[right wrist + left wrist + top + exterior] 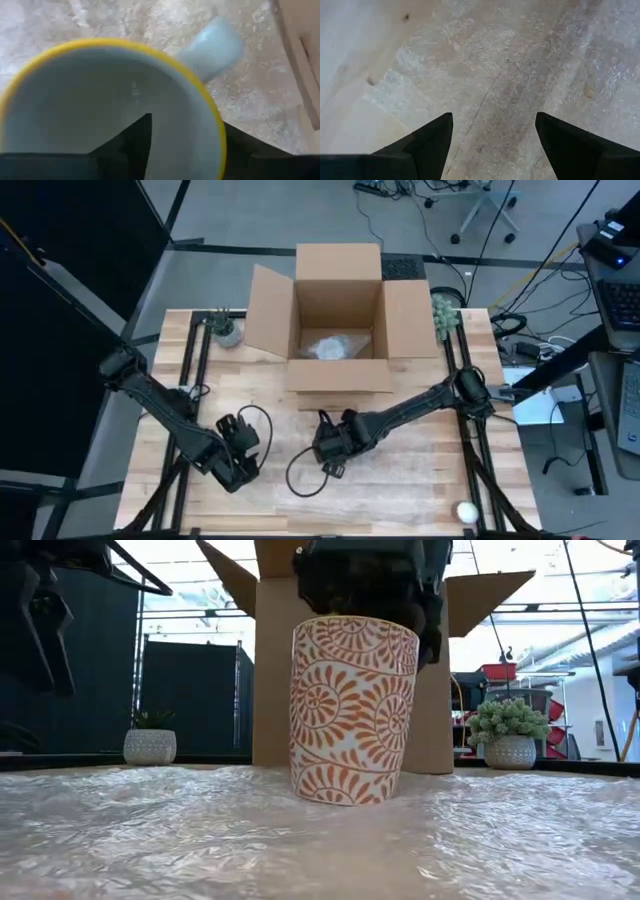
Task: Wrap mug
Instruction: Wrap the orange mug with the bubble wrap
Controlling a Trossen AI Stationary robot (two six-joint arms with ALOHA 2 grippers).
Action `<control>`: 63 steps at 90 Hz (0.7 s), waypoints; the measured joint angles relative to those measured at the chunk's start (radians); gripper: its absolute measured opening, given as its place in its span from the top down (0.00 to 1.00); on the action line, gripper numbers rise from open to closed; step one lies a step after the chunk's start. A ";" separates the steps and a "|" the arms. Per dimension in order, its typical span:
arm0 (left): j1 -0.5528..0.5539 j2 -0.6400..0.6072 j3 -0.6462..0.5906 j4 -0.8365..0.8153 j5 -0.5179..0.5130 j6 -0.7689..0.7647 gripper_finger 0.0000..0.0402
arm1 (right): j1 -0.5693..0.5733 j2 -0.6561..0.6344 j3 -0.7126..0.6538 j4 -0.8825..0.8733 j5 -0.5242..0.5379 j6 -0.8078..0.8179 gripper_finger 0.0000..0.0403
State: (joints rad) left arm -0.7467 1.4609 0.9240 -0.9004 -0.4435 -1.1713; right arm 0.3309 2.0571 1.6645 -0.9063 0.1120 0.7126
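The mug (353, 712), white with orange swirls, a yellow rim and a pale blue inside (90, 100), stands upright with its base on a sheet of bubble wrap (200, 840) spread over the table's near half. My right gripper (330, 448) comes down onto it from above and is shut on its wall. The mug's handle (215, 45) points away from the fingers. My left gripper (492, 135) hangs open over the bubble wrap (520, 60), left of the mug, with nothing between its fingers. My right gripper has the mug's wall at the rim (216, 142) between its fingers, one finger inside the mug (132, 142) and one outside (252, 150). The fingers point down from above. The mug stays upright, its base on the bubble wrap.
An open cardboard box (340, 310) with a wrapped bundle (335, 348) inside stands at the table's far middle. Small potted plants (226, 330) (445, 315) sit at the far corners. A white ball (467, 512) lies near the front right edge.
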 joint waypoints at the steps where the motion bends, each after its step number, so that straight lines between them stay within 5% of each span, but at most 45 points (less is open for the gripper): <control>1: 0.000 0.000 0.000 0.000 0.000 0.000 0.32 | 0.000 0.000 0.004 -0.003 -0.002 -0.002 0.58; 33: 0.000 0.000 0.000 0.001 0.000 0.000 0.32 | 0.032 -0.002 0.164 -0.287 -0.006 0.018 0.54; 63: 0.000 0.000 0.000 0.004 -0.001 0.025 0.32 | 0.171 -0.001 0.137 -0.509 0.043 0.224 0.54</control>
State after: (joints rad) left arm -0.7464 1.4605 0.9241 -0.8964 -0.4446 -1.1463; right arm 0.5024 2.0560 1.8015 -1.4152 0.1549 0.9362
